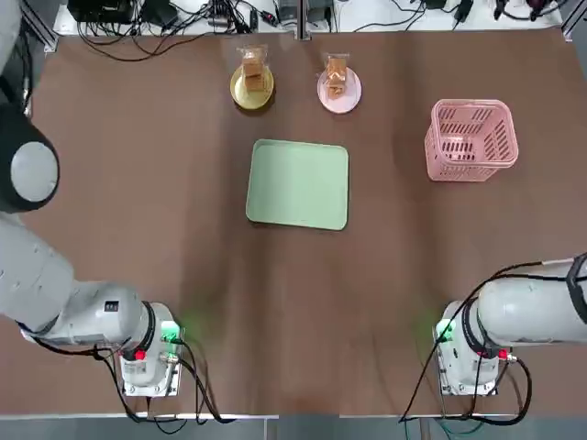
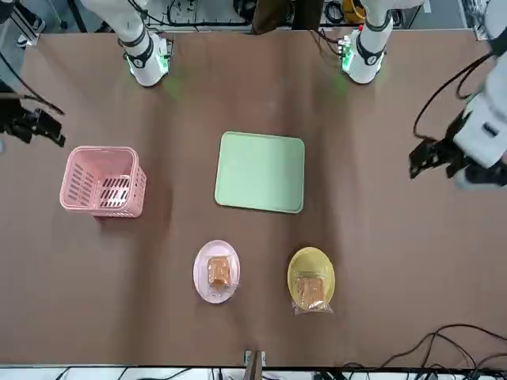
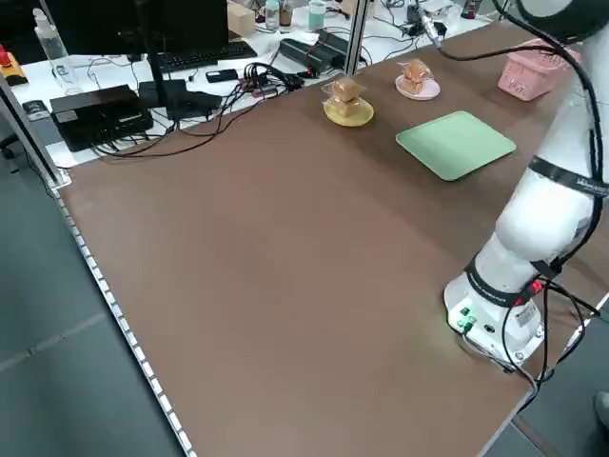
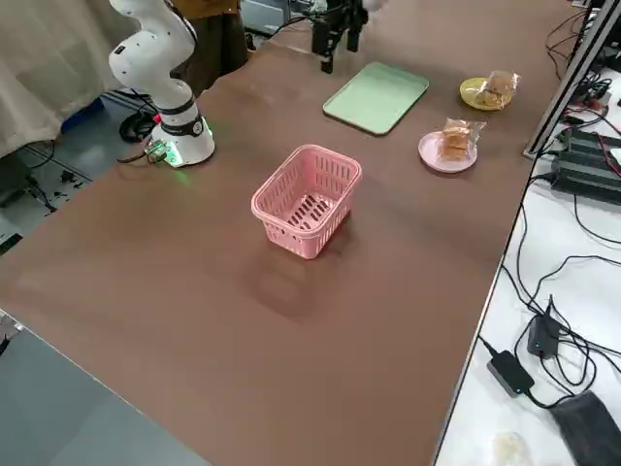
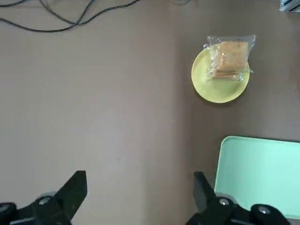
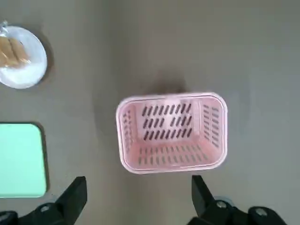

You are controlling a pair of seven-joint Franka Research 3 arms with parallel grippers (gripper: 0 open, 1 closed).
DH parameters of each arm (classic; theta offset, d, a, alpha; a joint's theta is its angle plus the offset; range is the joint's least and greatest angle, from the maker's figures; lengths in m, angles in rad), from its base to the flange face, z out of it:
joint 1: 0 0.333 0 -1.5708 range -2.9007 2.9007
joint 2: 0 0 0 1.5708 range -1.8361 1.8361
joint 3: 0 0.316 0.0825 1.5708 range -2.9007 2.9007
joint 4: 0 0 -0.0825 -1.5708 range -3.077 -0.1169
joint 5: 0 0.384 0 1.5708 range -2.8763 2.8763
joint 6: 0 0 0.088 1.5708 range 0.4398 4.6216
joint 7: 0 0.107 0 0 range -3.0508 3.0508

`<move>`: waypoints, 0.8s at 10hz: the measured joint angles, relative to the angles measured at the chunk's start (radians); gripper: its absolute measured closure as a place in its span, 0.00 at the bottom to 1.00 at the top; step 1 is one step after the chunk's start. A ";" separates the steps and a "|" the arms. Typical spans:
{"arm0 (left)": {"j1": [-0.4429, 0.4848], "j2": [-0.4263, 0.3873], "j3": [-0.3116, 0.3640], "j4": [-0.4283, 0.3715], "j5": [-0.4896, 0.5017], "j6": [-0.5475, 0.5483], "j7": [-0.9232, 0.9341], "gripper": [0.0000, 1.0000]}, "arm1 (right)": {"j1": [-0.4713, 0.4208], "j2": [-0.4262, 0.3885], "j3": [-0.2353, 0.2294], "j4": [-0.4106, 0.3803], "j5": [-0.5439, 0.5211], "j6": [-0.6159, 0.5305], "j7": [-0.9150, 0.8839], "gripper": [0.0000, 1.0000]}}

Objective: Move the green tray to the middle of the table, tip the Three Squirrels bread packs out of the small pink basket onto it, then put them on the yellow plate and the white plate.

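Observation:
The green tray point(image 1: 298, 183) lies flat mid-table with nothing on it. Beyond it, one Three Squirrels bread pack point(image 1: 253, 71) rests on the yellow plate point(image 1: 240, 94) and another bread pack point(image 1: 337, 77) on the white plate point(image 1: 350, 97). The small pink basket point(image 1: 470, 139) stands upright and empty to the right. My left gripper point(image 5: 138, 197) hovers open and empty high over the table left of the tray and yellow plate point(image 5: 211, 91). High on the near side of the basket point(image 6: 171, 131), my right gripper point(image 6: 138, 199) is open, holding nothing.
Cables and electronics point(image 1: 165, 23) line the strip behind the table's far edge. Both arm bases point(image 1: 147, 353) point(image 1: 468, 353) stand at the near edge. Bare brown tabletop point(image 1: 138, 202) spreads left of the tray and in front of it.

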 joint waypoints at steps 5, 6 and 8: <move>-0.099 -0.109 0.188 -0.091 -0.070 -0.001 0.049 0.00 | -0.058 -0.013 -0.001 -0.032 0.000 0.016 -0.104 0.01; -0.127 -0.111 0.224 -0.093 -0.075 -0.001 0.038 0.00 | -0.058 -0.013 0.000 -0.032 0.000 0.019 -0.104 0.01; -0.138 -0.098 0.221 -0.106 -0.076 0.015 -0.009 0.00 | -0.058 -0.014 0.001 -0.032 0.000 0.025 -0.104 0.01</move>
